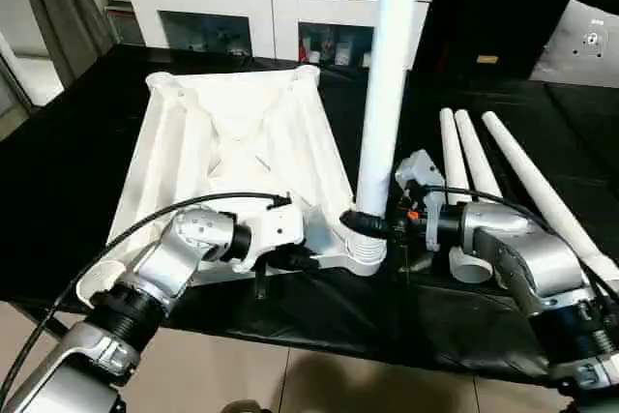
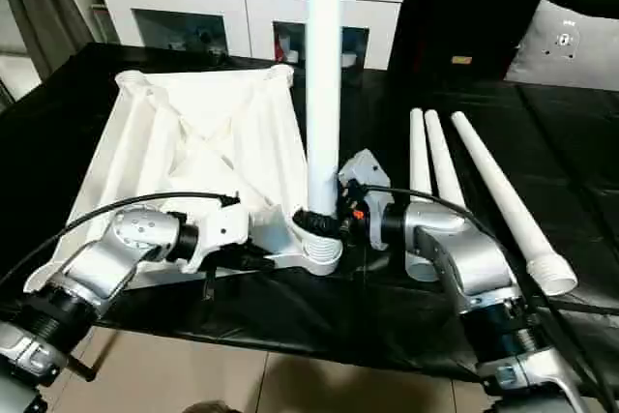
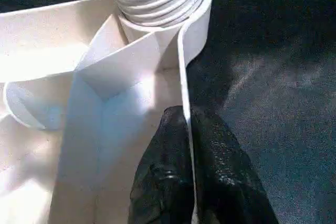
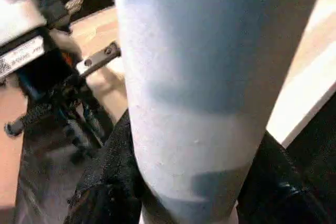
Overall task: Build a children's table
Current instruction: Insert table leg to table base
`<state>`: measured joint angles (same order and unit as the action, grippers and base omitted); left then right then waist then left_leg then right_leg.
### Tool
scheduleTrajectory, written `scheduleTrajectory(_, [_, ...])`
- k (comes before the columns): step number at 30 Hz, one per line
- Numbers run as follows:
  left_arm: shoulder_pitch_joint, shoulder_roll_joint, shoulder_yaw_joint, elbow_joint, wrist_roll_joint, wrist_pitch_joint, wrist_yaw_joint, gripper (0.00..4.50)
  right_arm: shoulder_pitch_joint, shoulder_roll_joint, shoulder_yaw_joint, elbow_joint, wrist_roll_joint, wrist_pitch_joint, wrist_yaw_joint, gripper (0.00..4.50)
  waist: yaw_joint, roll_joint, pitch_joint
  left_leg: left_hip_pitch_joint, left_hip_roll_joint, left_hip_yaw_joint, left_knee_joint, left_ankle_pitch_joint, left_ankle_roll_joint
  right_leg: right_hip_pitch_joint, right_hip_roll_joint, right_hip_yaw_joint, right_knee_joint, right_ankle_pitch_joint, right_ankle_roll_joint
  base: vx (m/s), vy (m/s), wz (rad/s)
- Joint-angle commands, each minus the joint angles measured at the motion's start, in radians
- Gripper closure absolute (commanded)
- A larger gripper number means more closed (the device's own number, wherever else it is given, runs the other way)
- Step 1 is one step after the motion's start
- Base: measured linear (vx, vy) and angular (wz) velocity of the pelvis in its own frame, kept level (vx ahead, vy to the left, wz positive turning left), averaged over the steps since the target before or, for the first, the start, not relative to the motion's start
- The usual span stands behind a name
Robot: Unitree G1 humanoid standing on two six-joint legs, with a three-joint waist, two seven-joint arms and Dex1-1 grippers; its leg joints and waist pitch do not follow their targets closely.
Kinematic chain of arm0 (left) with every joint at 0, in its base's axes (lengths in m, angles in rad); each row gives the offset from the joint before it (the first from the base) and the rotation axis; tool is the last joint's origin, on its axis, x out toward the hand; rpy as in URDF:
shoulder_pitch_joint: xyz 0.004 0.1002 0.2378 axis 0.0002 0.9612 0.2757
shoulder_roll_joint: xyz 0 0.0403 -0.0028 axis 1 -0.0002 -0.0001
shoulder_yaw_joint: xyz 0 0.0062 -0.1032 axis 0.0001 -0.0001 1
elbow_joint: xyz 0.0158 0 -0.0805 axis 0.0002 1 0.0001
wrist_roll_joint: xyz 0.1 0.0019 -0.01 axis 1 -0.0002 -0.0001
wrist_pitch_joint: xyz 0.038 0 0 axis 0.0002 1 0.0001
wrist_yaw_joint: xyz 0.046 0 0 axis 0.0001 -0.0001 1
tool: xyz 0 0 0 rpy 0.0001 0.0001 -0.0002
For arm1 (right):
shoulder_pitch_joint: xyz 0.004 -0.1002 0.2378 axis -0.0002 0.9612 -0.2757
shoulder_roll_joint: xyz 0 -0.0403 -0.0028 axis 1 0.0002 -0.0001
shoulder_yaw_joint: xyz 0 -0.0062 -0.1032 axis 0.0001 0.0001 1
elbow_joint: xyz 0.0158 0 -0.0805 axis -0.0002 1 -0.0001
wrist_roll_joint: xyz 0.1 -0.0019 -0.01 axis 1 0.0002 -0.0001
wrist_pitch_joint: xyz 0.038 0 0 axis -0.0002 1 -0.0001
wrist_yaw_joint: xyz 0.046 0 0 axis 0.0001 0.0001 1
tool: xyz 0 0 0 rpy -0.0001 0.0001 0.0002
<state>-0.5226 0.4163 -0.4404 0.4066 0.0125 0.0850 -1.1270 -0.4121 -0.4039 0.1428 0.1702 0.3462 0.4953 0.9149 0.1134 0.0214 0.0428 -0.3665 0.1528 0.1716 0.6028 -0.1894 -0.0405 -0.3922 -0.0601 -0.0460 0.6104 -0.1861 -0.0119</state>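
Left gripper pinching the tabletop rim, fingers nearly shut, tabletop lying underside up on black cloth. Right gripper clasping upright leg standing in the near corner socket. Three legs lying to the right.

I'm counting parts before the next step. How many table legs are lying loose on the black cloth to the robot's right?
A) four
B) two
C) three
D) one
C: three loose legs lie side by side on the black cloth, while a fourth leg stands upright in the tabletop corner, held by the right gripper.
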Motion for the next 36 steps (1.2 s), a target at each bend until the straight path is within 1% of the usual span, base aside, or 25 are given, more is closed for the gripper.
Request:
scheduleTrajectory(1, [0.009,-0.020,-0.017,-0.010,0.003,0.017,0.007,4.50,0.039,0.013,-0.018,0.012,0.026,0.020,-0.023,2.62,-0.008,0.001,-0.053,0.017,0.077,-0.029,-0.084,-0.283,-0.007,0.035,-0.094,0.052,-0.083,-0.287,-0.197,0.000,0.000,0.00])
scheduleTrajectory(2, [0.010,-0.021,-0.015,-0.010,0.001,0.018,0.008,4.50,0.044,0.016,-0.024,0.011,0.029,0.020,-0.027,2.62,-0.007,0.001,-0.052,0.017,0.077,-0.029,-0.085,-0.286,-0.007,0.034,-0.094,0.052,-0.084,-0.291,-0.197,0.000,0.000,0.00])
scheduleTrajectory(3, [0.014,-0.024,-0.010,-0.012,-0.003,0.024,0.013,4.50,0.061,0.023,-0.040,0.008,0.039,0.019,-0.039,2.62,-0.009,0.007,-0.052,0.017,0.076,-0.030,-0.086,-0.298,-0.011,0.035,-0.092,0.050,-0.085,-0.297,-0.195,0.000,0.000,0.00])
scheduleTrajectory(4, [0.018,-0.029,-0.005,-0.012,-0.005,0.027,0.024,4.50,0.088,0.036,-0.062,0.004,0.051,0.015,-0.059,2.62,-0.009,0.004,-0.051,0.017,0.077,-0.029,-0.087,-0.301,-0.011,0.035,-0.093,0.051,-0.086,-0.301,-0.194,0.000,0.000,0.00])
scheduleTrajectory(5, [0.020,-0.031,-0.002,-0.012,-0.006,0.029,0.029,4.50,0.101,0.041,-0.072,0.002,0.056,0.013,-0.069,2.62,-0.008,0.009,-0.048,0.021,0.076,-0.031,-0.087,-0.339,-0.017,0.030,-0.094,0.051,-0.092,-0.341,-0.189,0.000,0.000,0.00])
scheduleTrajectory(6, [0.024,-0.035,0.003,-0.013,-0.008,0.032,0.039,4.50,0.128,0.051,-0.087,-0.004,0.059,0.003,-0.086,2.62,-0.007,0.015,-0.049,0.022,0.076,-0.033,-0.089,-0.343,-0.019,0.033,-0.095,0.051,-0.092,-0.350,-0.185,0.000,0.000,0.00])
scheduleTrajectory(7, [0.027,-0.040,0.008,-0.013,-0.011,0.036,0.046,4.50,0.157,0.060,-0.096,-0.015,0.060,-0.013,-0.097,2.62,-0.006,0.014,-0.048,0.025,0.079,-0.031,-0.090,-0.355,-0.020,0.028,-0.095,0.052,-0.097,-0.361,-0.178,0.000,0.000,0.00])
scheduleTrajectory(8, [0.028,-0.043,0.011,-0.013,-0.012,0.039,0.049,4.50,0.174,0.064,-0.101,-0.022,0.058,-0.024,-0.102,2.62,-0.006,0.013,-0.047,0.026,0.078,-0.032,-0.091,-0.362,-0.020,0.027,-0.094,0.052,-0.097,-0.366,-0.176,0.000,0.000,0.00])
scheduleTrajectory(9, [0.029,-0.044,0.013,-0.014,-0.012,0.041,0.050,4.50,0.189,0.068,-0.105,-0.030,0.056,-0.034,-0.110,2.62,-0.008,0.019,-0.045,0.023,0.078,-0.035,-0.094,-0.373,-0.023,0.030,-0.095,0.051,-0.096,-0.379,-0.174,0.000,0.000,0.00])
scheduleTrajectory(10, [0.030,-0.046,0.015,-0.015,-0.011,0.043,0.050,4.50,0.198,0.072,-0.109,-0.037,0.054,-0.037,-0.115,2.62,-0.011,0.016,-0.045,0.024,0.078,-0.036,-0.096,-0.383,-0.025,0.031,-0.096,0.050,-0.099,-0.401,-0.166,0.000,0.000,0.00])
scheduleTrajectory(11, [0.030,-0.047,0.017,-0.015,-0.008,0.044,0.051,4.50,0.211,0.073,-0.112,-0.046,0.044,-0.054,-0.127,2.62,-0.011,0.021,-0.045,0.025,0.077,-0.036,-0.095,-0.387,-0.027,0.030,-0.096,0.051,-0.099,-0.410,-0.163,0.000,0.000,0.00])
scheduleTrajectory(13, [0.030,-0.048,0.018,-0.015,-0.007,0.046,0.053,4.50,0.223,0.073,-0.113,-0.054,0.034,-0.072,-0.138,2.62,-0.012,0.019,-0.043,0.027,0.076,-0.037,-0.097,-0.401,-0.029,0.028,-0.098,0.052,-0.105,-0.453,-0.148,0.000,0.000,0.00])
scheduleTrajectory(14, [0.030,-0.049,0.019,-0.015,-0.007,0.048,0.058,4.50,0.241,0.066,-0.103,-0.063,0.004,-0.108,-0.152,2.62,-0.012,0.023,-0.043,0.026,0.076,-0.038,-0.097,-0.402,-0.030,0.028,-0.098,0.052,-0.105,-0.457,-0.146,0.000,0.000,0.00])
scheduleTrajectory(15, [0.030,-0.049,0.019,-0.015,-0.006,0.048,0.060,4.50,0.247,0.063,-0.096,-0.064,-0.009,-0.123,-0.154,2.62,-0.012,0.021,-0.043,0.027,0.077,-0.037,-0.097,-0.405,-0.028,0.026,-0.098,0.053,-0.109,-0.463,-0.140,0.000,0.000,0.00])
scheduleTrajectory(17, [0.031,-0.049,0.018,-0.013,-0.003,0.047,0.062,4.50,0.258,0.056,-0.076,-0.064,-0.043,-0.152,-0.162,2.62,-0.014,0.021,-0.042,0.024,0.078,-0.039,-0.101,-0.399,-0.025,0.029,-0.097,0.051,-0.108,-0.456,-0.137,0.000,0.000,0.00])
scheduleTrajectory(19, [0.032,-0.048,0.016,-0.014,0.001,0.046,0.061,4.50,0.259,0.052,-0.065,-0.063,-0.055,-0.157,-0.165,2.62,-0.016,0.023,-0.042,0.025,0.077,-0.039,-0.101,-0.406,-0.024,0.027,-0.097,0.052,-0.109,-0.461,-0.136,0.000,0.000,0.00])
scheduleTrajectory(23, [0.040,-0.041,0.013,-0.031,0.009,0.051,0.055,4.50,0.248,0.018,0.002,-0.038,-0.135,-0.191,-0.170,2.62,-0.018,0.019,-0.040,0.024,0.079,-0.039,-0.104,-0.417,-0.024,0.027,-0.097,0.052,-0.111,-0.465,-0.133,0.000,0.000,0.00])
scheduleTrajectory(24, [0.043,-0.036,0.009,-0.036,0.012,0.050,0.052,4.50,0.244,0.015,0.011,-0.032,-0.144,-0.197,-0.167,2.62,-0.022,0.021,-0.037,0.025,0.078,-0.041,-0.106,-0.428,-0.026,0.025,-0.097,0.051,-0.112,-0.485,-0.130,0.000,0.000,0.00])
scheduleTrajectory(26, [0.043,-0.030,0.005,-0.038,0.016,0.047,0.046,4.50,0.235,0.016,0.017,-0.026,-0.147,-0.197,-0.161,2.62,-0.027,0.021,-0.036,0.032,0.077,-0.042,-0.105,-0.470,-0.030,0.019,-0.099,0.052,-0.119,-0.537,-0.119,0.000,0.000,0.00])
scheduleTrajectory(27, [0.043,-0.020,-0.003,-0.043,0.021,0.041,0.033,4.50,0.219,0.013,0.033,-0.014,-0.151,-0.186,-0.145,2.62,-0.028,0.017,-0.036,0.032,0.078,-0.044,-0.106,-0.474,-0.029,0.020,-0.099,0.052,-0.119,-0.540,-0.117,0.000,0.000,0.00])
scheduleTrajectory(28, [0.043,-0.020,-0.003,-0.043,0.021,0.041,0.033,4.50,0.218,0.012,0.034,-0.014,-0.151,-0.185,-0.144,2.62,-0.033,0.019,-0.036,0.027,0.077,-0.046,-0.108,-0.473,-0.030,0.022,-0.098,0.051,-0.117,-0.536,-0.116,0.000,0.000,0.00])
scheduleTrajectory(32, [0.022,-0.009,-0.012,-0.029,0.033,0.024,0.013,4.50,0.175,-0.004,0.085,0.024,-0.163,-0.163,-0.088,2.62,-0.038,0.016,-0.036,0.027,0.077,-0.045,-0.106,-0.467,-0.022,0.021,-0.100,0.054,-0.118,-0.536,-0.119,0.000,0.000,0.00])
scheduleTrajectory(33, [0.010,-0.009,-0.012,-0.018,0.035,0.020,0.009,4.50,0.163,-0.003,0.087,0.032,-0.156,-0.156,-0.080,2.62,-0.039,0.012,-0.036,0.026,0.077,-0.044,-0.106,-0.465,-0.020,0.021,-0.098,0.053,-0.119,-0.539,-0.119,0.000,0.000,0.00])
scheduleTrajectory(34, [0.003,-0.008,-0.011,-0.012,0.035,0.018,0.006,4.50,0.157,-0.002,0.087,0.037,-0.152,-0.151,-0.076,2.62,-0.038,0.014,-0.036,0.028,0.076,-0.043,-0.105,-0.463,-0.018,0.019,-0.098,0.053,-0.119,-0.545,-0.118,0.000,0.000,0.00])
scheduleTrajectory(36, [-0.024,-0.006,-0.004,0.012,0.036,0.010,-0.003,4.50,0.143,-0.001,0.085,0.048,-0.145,-0.144,-0.062,2.62,-0.037,0.013,-0.034,0.030,0.075,-0.042,-0.104,-0.463,-0.017,0.017,-0.099,0.054,-0.123,-0.561,-0.116,0.000,0.000,0.00])
